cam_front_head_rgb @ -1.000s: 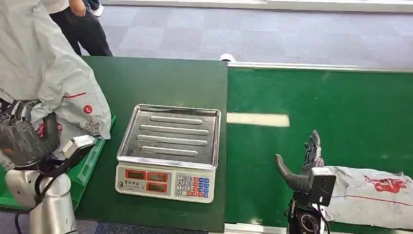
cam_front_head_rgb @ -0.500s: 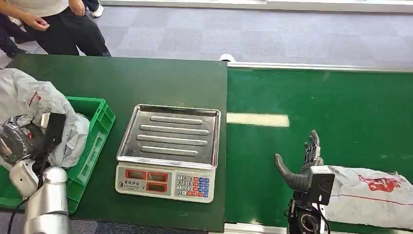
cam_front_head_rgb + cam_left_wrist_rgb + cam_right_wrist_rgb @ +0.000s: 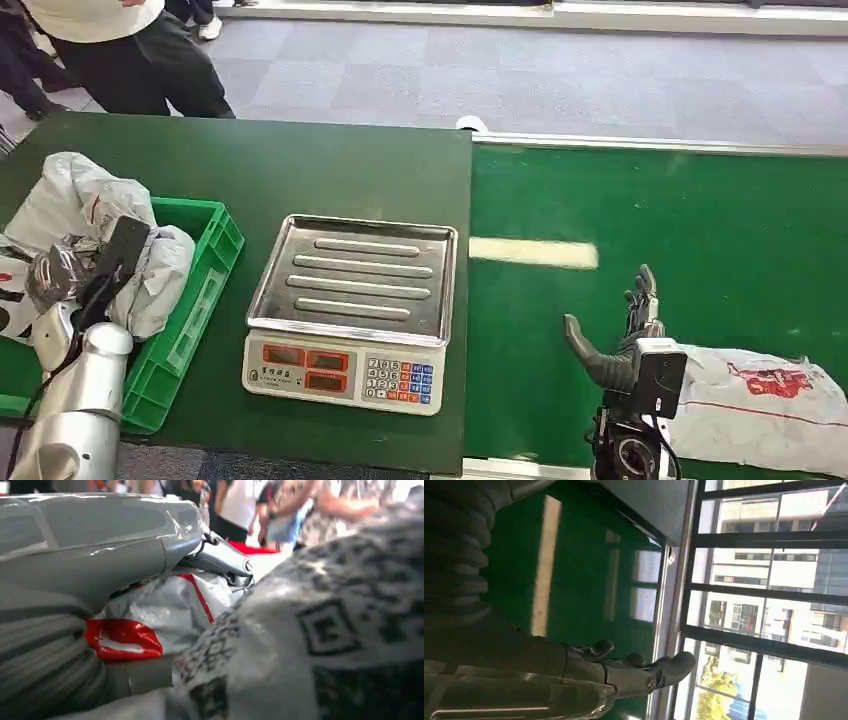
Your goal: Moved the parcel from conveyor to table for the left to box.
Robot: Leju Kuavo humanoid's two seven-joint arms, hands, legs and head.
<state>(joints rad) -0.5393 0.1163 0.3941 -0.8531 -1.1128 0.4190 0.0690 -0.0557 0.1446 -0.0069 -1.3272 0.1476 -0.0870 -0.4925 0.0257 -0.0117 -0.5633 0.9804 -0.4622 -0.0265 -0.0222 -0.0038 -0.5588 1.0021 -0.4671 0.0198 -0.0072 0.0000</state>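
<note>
Conveyor (image 3: 700,210) — green belt, running along the robot's right side, butted against the dark green bench (image 3: 300,170). A pale stripe (image 3: 533,252) is marked on the belt near the seam.

Bench carries a weighing scale (image 3: 350,310) with a bare steel pan, and to its left a green crate (image 3: 190,300) at the near corner.

Two grey parcels observed. One parcel (image 3: 760,405) lies flat on the conveyor at the near edge, just beside the right hand (image 3: 625,335), with no grip on it. That hand is empty, fingers extended and thumb spread apart; the right wrist view confirms nothing between them.

A second, crumpled parcel (image 3: 90,225) sits in the crate. The left hand (image 3: 60,275) is buried in its folds — fingers opening on the plastic, releasing it.

A person (image 3: 130,50) stands at the bench's far side
</note>
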